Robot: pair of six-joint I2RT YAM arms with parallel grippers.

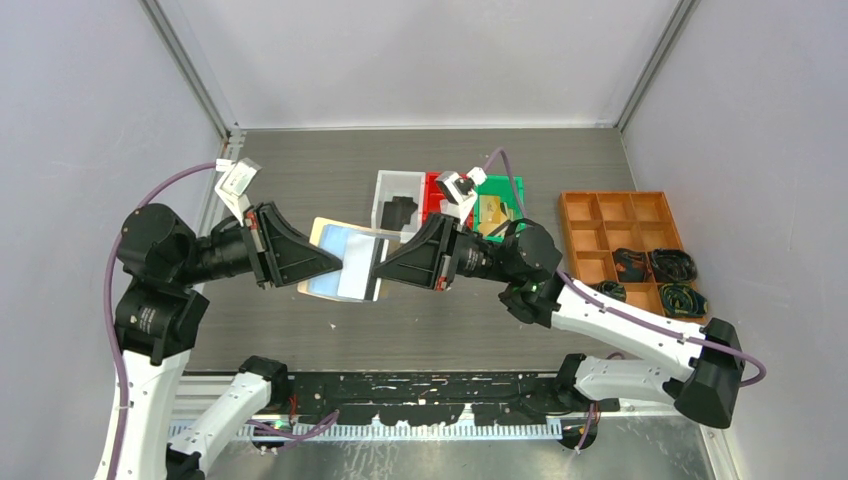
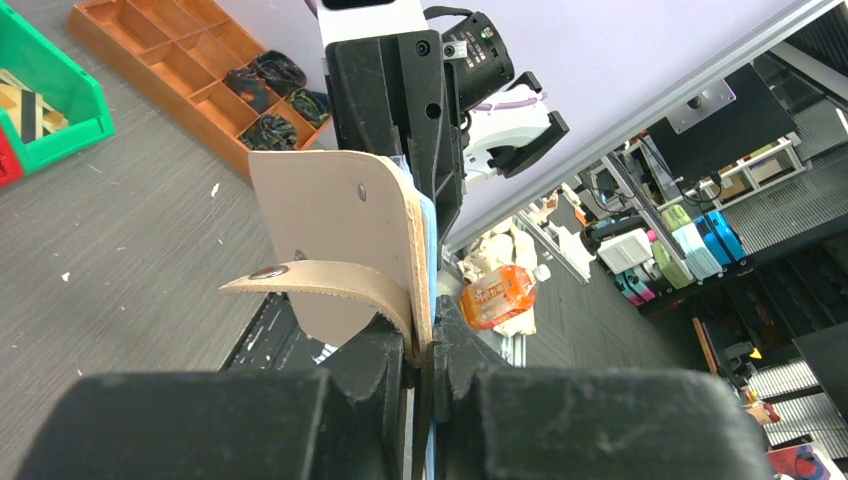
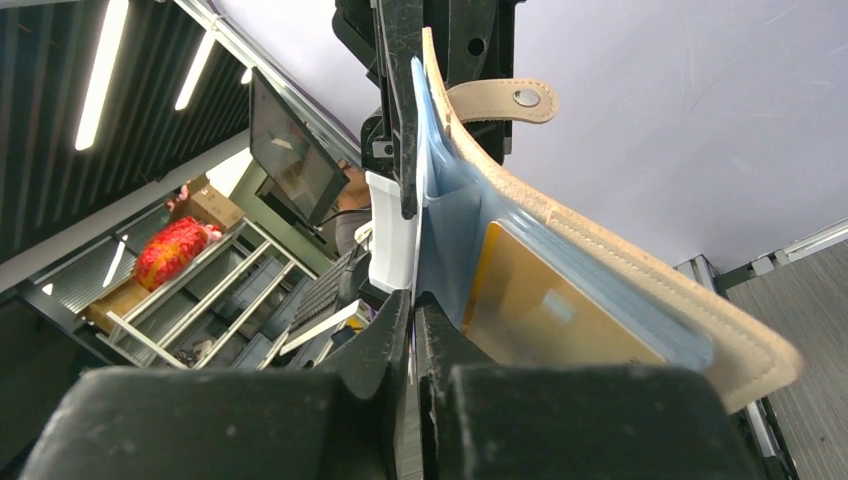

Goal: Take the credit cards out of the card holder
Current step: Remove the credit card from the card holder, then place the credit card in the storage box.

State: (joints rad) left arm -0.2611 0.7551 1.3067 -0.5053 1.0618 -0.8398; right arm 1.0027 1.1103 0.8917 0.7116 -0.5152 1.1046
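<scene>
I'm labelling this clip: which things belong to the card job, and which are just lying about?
Job: card holder, gold card in its sleeve, left gripper, right gripper, green bin with card-like pieces.
Lying about: orange compartment tray, red bin, orange bottle.

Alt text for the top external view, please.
Both arms hold the opened card holder between them above the grey table, the left gripper on its left edge and the right gripper on the edge of a white card in it. Behind stand white, red and green bins; an orange compartment tray lies at right.
</scene>
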